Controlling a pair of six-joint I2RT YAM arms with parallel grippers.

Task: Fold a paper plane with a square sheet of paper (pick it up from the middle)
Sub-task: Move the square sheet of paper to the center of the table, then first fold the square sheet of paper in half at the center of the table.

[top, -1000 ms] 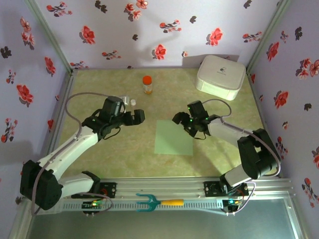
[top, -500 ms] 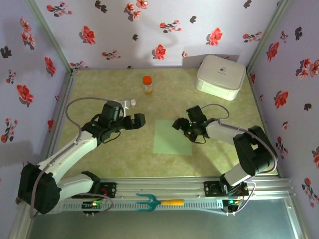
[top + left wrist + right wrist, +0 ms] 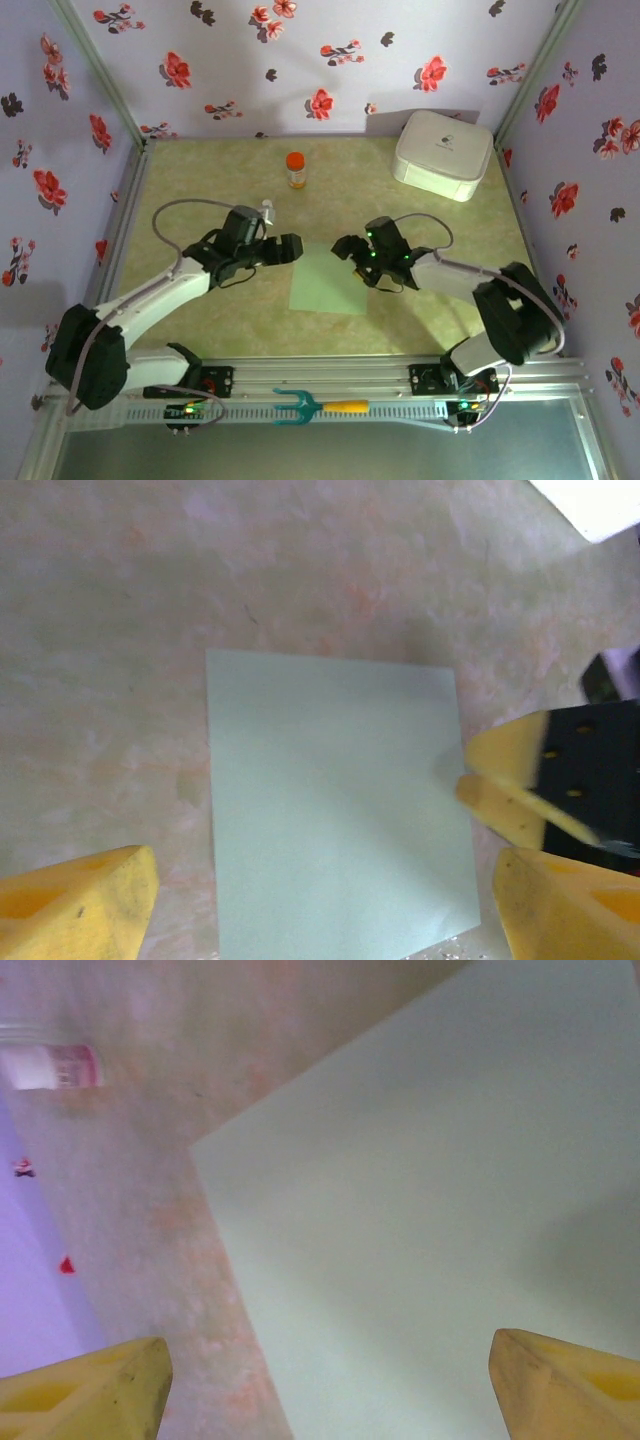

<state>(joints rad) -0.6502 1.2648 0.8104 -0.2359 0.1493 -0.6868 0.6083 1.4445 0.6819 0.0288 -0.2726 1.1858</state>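
Paper [image 3: 325,290] lies flat and unfolded on the table [image 3: 200,190], at its middle and between the two arms. Left gripper [image 3: 290,250] hovers at the paper's far-left corner — jaws apart, nothing held. Right gripper [image 3: 343,247] is over the far edge, just right of the left one — jaws apart, fingers [image 3: 505,765] at the paper's edge. Box [image 3: 443,153] stands far right; bottle [image 3: 295,170] far centre.

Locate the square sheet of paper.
In the top view, the square sheet of paper lies flat at mid-table, its far edge between the left gripper and the right gripper.
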